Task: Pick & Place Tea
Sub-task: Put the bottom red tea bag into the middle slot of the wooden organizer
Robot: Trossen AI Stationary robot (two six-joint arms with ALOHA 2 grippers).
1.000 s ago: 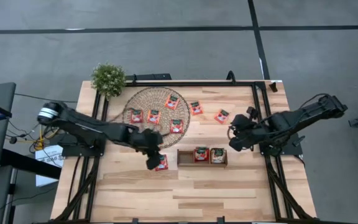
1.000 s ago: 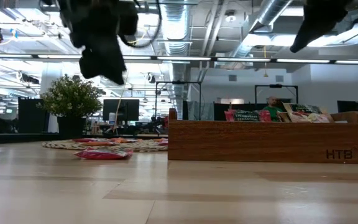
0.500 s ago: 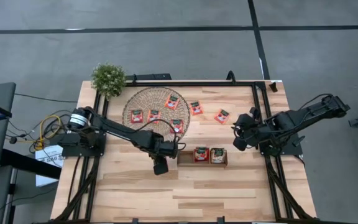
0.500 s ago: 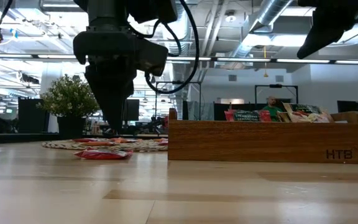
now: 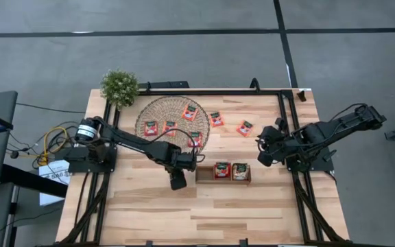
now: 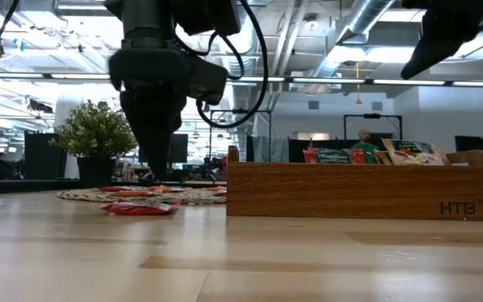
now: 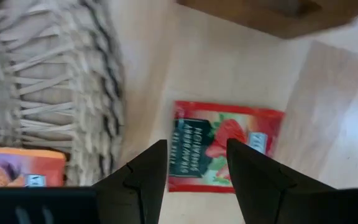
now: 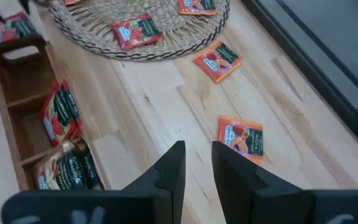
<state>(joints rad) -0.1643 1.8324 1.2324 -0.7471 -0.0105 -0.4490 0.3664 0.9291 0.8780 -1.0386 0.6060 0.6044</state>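
Observation:
My left gripper (image 5: 177, 182) hangs open, pointing down, over a red tea sachet (image 7: 225, 146) that lies flat on the table just left of the wooden tray (image 5: 204, 173). In the low view its fingers (image 6: 153, 168) end a little above that sachet (image 6: 137, 207). In the high view the gripper hides the sachet. Several red sachets lie on the round woven mat (image 5: 158, 110), two more on the table (image 5: 215, 119) (image 5: 244, 127), and two stacks stand in the tray (image 5: 221, 169) (image 5: 239, 171). My right gripper (image 5: 260, 154) waits above the table, right of the tray, with its fingers (image 8: 169, 168) slightly open.
A small potted plant (image 5: 119, 87) stands at the far left corner. The tray's left compartment (image 5: 204, 167) holds nothing. Bare table lies toward the near edge (image 5: 204, 213). In the low view the room behind shows desks and monitors.
My left gripper has moved a little toward the near edge and come down over the sachet beside the tray's left end, which it now covers in the high view. In the low view it has dropped from the top of the picture to just above the table.

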